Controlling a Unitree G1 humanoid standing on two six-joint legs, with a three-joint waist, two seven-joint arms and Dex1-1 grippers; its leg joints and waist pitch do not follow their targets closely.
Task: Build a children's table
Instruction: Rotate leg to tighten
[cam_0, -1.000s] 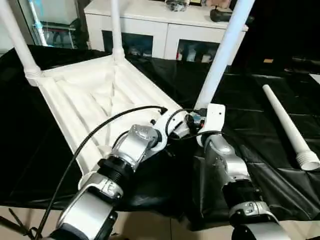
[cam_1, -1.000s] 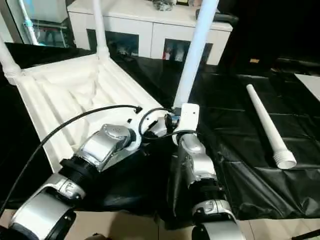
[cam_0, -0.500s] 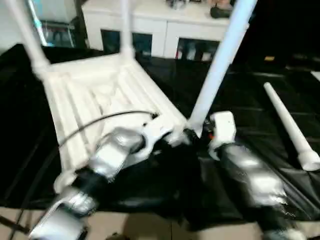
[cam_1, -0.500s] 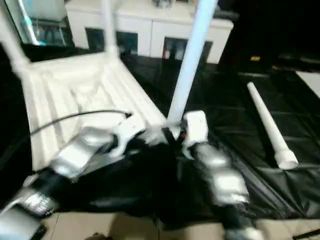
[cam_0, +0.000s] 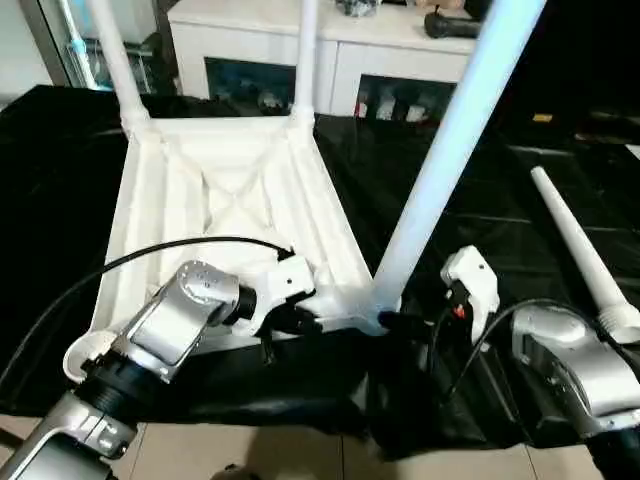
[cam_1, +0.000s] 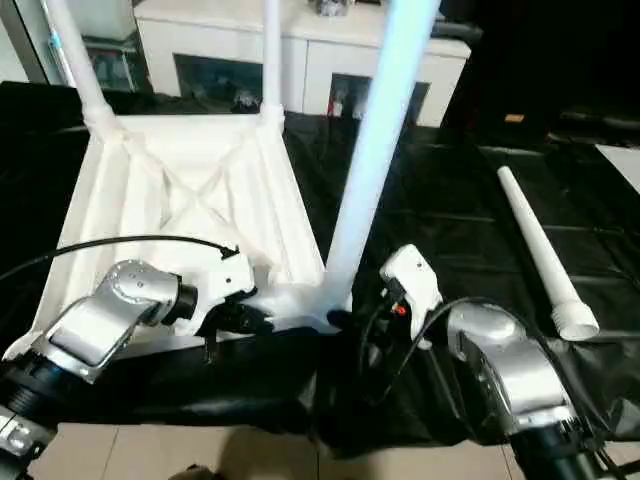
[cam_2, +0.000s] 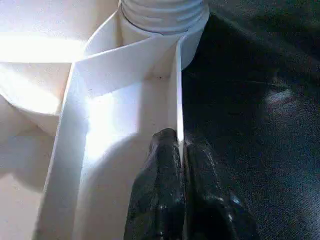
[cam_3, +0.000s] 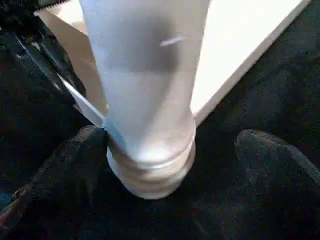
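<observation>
An upturned white plastic ribbed tabletop (cam_0: 225, 200) is lying on a black-sheeted surface (cam_0: 480, 200) before a white glass-doored cabinet (cam_0: 330, 50), left fingers (cam_2: 172, 165) pinching its rim, right fingers (cam_3: 272, 160) spreading around a white tube leg (cam_0: 450, 150).

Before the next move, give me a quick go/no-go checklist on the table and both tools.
1. Left tool shut on the tabletop rim: ok.
2. Right tool open, fingers either side of the near leg, not gripping: ok.
3. Near leg upright in its corner socket: ok; fully seated: cannot tell.
4. Two far legs standing in their sockets: ok.
5. Fourth leg fitted: not ok, it lies loose on the black sheet.
6. Near-left corner socket free: ok.
</observation>
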